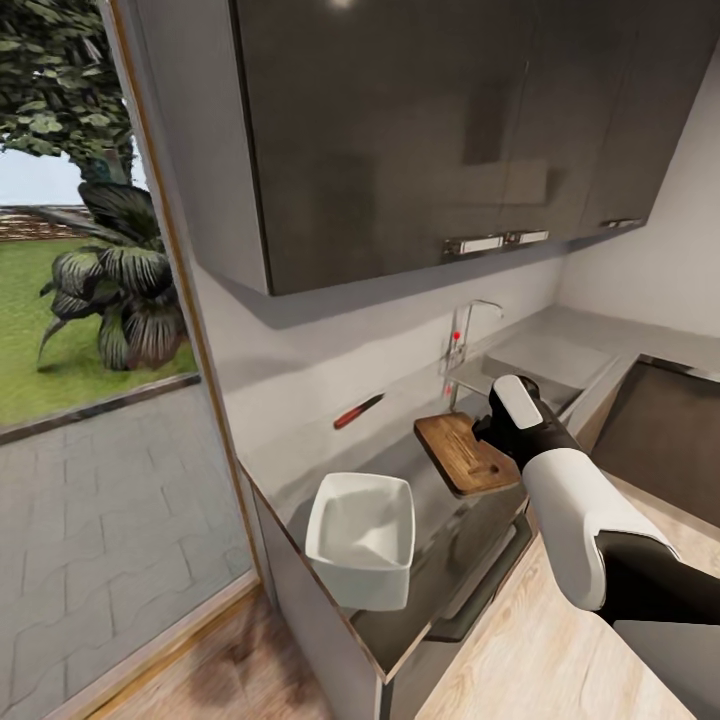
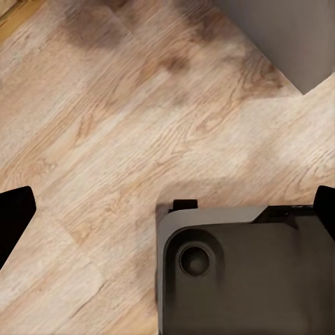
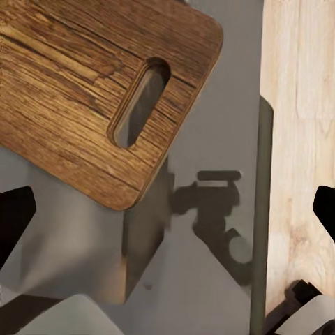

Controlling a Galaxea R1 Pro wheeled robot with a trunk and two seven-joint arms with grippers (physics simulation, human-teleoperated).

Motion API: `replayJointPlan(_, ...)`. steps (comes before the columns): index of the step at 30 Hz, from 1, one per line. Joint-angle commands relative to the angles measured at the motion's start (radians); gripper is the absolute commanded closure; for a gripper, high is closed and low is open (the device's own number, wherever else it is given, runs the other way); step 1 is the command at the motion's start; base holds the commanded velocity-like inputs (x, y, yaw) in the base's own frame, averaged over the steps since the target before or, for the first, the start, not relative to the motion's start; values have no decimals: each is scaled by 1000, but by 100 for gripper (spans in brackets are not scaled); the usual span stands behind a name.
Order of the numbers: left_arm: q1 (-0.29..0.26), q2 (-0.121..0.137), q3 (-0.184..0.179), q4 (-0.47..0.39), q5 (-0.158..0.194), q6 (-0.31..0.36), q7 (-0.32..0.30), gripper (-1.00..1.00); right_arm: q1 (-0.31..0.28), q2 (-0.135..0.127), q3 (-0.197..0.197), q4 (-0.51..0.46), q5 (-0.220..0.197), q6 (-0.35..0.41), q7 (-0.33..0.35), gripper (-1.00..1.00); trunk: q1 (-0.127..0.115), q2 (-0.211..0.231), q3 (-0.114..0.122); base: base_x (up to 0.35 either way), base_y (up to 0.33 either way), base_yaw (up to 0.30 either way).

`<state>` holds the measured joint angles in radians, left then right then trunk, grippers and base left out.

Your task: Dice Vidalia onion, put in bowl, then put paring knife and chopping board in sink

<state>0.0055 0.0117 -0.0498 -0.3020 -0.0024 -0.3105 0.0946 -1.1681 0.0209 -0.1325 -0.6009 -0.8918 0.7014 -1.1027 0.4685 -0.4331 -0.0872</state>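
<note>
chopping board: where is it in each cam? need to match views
Head view: chopping board lies on the countertop right of centre, between the bowl and the sink, by the right arm.
Left wrist view: not in it; wooden floor here.
Right wrist view: board fills the upper-left part, its handle slot in plain sight.
Shared landmark: the handle slot.

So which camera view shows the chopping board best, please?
The right wrist view: the chopping board is close there, with clear grain and its handle slot. The head view shows the whole board on the countertop, smaller, beside the right arm. The left wrist view faces the wooden floor.
</note>
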Motion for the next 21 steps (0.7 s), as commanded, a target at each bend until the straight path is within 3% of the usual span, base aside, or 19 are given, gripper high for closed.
replayJointPlan(1,0,1,-5,-2,0,-1,7,-100,-1,0,-4,-1,-3,7,-5,-100,1,-2,-2,65,-33,0)
replayJointPlan(12,0,1,-5,-2,0,-1,7,-100,-1,-5,-5,-2,-2,6,-5,-100,1,-2,-2,13,-6,0)
replayJointPlan(21,0,1,-5,-2,0,-1,7,-100,-1,-41,-7,-10,0,7,-7,-100,1,-2,-2,0,0,0)
